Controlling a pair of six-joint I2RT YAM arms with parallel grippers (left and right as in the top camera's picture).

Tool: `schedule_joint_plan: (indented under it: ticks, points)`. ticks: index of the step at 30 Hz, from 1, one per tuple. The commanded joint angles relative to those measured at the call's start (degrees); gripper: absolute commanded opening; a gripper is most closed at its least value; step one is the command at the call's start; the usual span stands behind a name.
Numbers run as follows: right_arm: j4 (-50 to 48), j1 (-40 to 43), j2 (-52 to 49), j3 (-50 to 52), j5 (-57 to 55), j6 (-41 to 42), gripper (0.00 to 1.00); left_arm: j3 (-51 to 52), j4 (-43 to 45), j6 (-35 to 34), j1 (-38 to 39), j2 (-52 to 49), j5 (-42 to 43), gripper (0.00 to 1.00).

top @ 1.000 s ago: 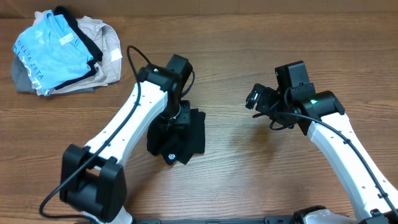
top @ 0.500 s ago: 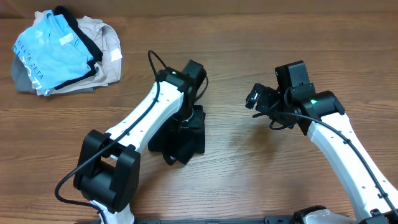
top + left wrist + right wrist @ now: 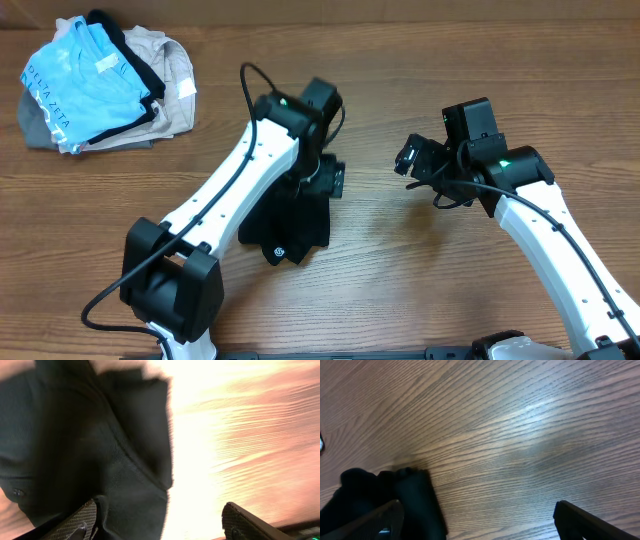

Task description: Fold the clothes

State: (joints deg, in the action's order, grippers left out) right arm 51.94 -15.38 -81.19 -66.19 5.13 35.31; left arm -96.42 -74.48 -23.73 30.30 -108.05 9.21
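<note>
Partly hidden black T-shirt [image 3: 300, 228], left arm [image 3: 232, 185] above

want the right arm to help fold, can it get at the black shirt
Probably yes: only bare table lies between the open right fingers and the black shirt, though the left arm hangs over the shirt's upper part.

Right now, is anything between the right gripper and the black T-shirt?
Nothing visible. Only bare table separates the right gripper from the black T-shirt. The left gripper hovers open over the shirt's edge on that side, so it could crowd an approach.
</note>
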Motion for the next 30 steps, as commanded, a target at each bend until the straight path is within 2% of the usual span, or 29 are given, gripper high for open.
schedule_joint_plan:
  ticks: [1, 5, 10, 15, 19, 26, 30]
  points:
    - [-0.4, 0.1, 0.0, 0.3, 0.1, -0.4, 1.0, -5.2, 0.0, 4.8, 1.0, 0.0, 5.7, 0.83]
    - [-0.4, 0.1, 0.0, 0.3, 0.1, -0.4, 1.0, -6.3, -0.3, 5.0, 2.5, 0.0, 3.7, 0.83]
    - [-0.3, 0.1, 0.0, 0.3, 0.0, -0.4, 1.0, -6.4, -6.8, -2.5, 1.3, 0.4, -8.2, 0.8]
    - [-0.5, 0.1, 0.0, 0.3, 0.1, -0.4, 1.0, -6.3, -10.1, -2.0, -1.6, 1.0, -7.7, 0.83]
    - [-0.4, 0.1, 0.0, 0.3, 0.1, -0.2, 1.0, -4.2, -11.3, -2.0, -2.3, 0.8, -7.5, 0.81]
    - [-0.3, 0.1, 0.0, 0.3, 0.7, -0.2, 1.0, 3.7, -4.9, -4.6, -1.3, 0.5, -6.5, 0.77]
    - [-0.4, 0.1, 0.0, 0.3, 0.7, -0.2, 1.0, 6.9, -0.8, -2.0, -1.1, 0.5, -1.5, 0.74]
